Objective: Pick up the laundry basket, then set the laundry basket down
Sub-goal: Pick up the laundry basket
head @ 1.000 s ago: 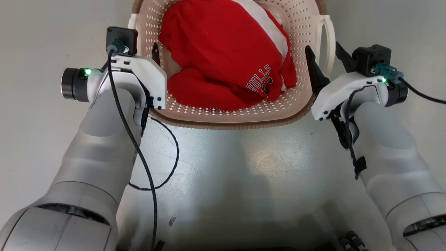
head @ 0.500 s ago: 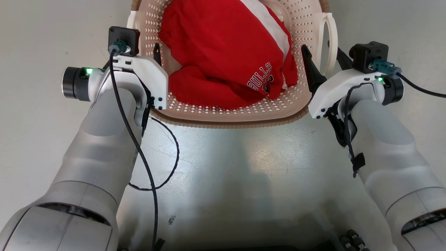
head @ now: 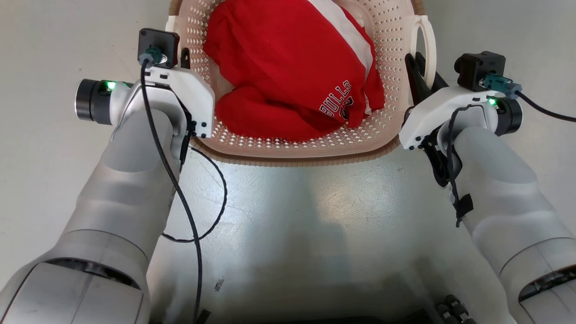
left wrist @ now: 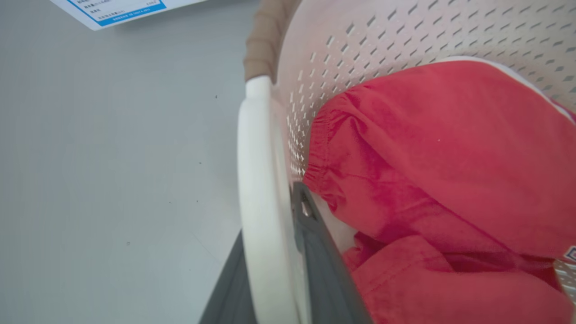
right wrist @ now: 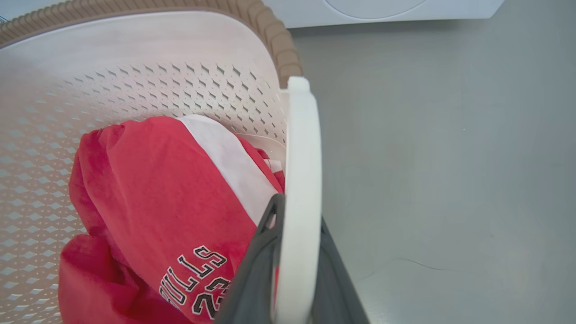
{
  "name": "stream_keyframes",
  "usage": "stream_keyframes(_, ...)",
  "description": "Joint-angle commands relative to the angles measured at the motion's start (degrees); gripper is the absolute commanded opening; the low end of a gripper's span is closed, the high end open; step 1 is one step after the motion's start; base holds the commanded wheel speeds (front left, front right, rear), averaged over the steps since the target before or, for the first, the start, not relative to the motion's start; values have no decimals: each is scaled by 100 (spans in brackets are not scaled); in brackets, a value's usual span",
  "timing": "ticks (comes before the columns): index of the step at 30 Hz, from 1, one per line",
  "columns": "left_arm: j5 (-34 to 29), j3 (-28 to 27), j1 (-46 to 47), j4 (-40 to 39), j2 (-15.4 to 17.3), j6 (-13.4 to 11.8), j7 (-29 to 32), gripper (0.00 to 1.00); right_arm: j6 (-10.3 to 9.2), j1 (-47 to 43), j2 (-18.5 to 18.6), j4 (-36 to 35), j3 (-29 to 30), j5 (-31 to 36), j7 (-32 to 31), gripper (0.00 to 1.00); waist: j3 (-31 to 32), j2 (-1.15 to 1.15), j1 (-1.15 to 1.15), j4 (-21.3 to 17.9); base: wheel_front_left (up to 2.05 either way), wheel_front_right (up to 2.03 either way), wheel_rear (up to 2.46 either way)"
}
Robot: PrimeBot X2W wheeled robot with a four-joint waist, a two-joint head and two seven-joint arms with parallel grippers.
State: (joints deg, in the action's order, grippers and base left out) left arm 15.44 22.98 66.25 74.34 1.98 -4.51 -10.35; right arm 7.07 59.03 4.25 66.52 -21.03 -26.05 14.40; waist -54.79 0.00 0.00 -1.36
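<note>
Both end effectors [left wrist: 270, 216] [right wrist: 299, 216] clamped on handles [left wrist: 261, 180] [right wrist: 302, 157] of laundry basket [head: 292, 158]

We look down on a pale grey floor [head: 288, 216], smooth and faintly glossy. Light gathers on it in a soft bright patch [head: 335, 198] among fine scuffs, and a small dark fleck [head: 219, 284] lies nearer us. In the left wrist view we see the corner of a white sheet with a blue border [left wrist: 121, 8] at the top edge, its print too small to read. In the right wrist view the white front of an appliance [right wrist: 382, 11] meets the floor, and a thin dark hairline [right wrist: 418, 265] crosses the grey.
</note>
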Motion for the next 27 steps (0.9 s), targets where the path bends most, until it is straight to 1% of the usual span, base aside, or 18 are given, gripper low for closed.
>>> stream_keyframes(1,-21,-17,-56,-41,94,5,-24,0,42,-184,-137,-3,-137,-6,60,0,6,0,0,-1,0,0,0)
stream_keyframes(8,52,25,-149,-40,92,-37,83,0,42,-246,-137,77,-368,-167,60,0,175,0,0,17,0,0,0)
stream_keyframes(12,144,12,-271,-39,91,-88,155,0,42,-298,-137,195,-519,-272,60,0,378,0,0,40,0,0,0)
stream_keyframes(15,242,20,-412,-39,91,-74,245,0,42,-366,-137,298,-665,-405,35,0,593,0,0,51,0,0,0)
stream_keyframes(24,516,244,-960,-39,90,-78,647,0,42,-612,-137,450,-1118,-830,-298,0,1537,0,0,-30,0,0,0)
stream_keyframes(25,588,316,-1090,-39,90,-52,740,0,42,-675,-137,493,-1185,-896,-337,0,1800,0,0,-65,0,0,0)
stream_keyframes(27,685,372,-1236,-39,90,-37,849,0,42,-757,-137,518,-1253,-978,-402,0,2073,0,0,-98,0,0,0)
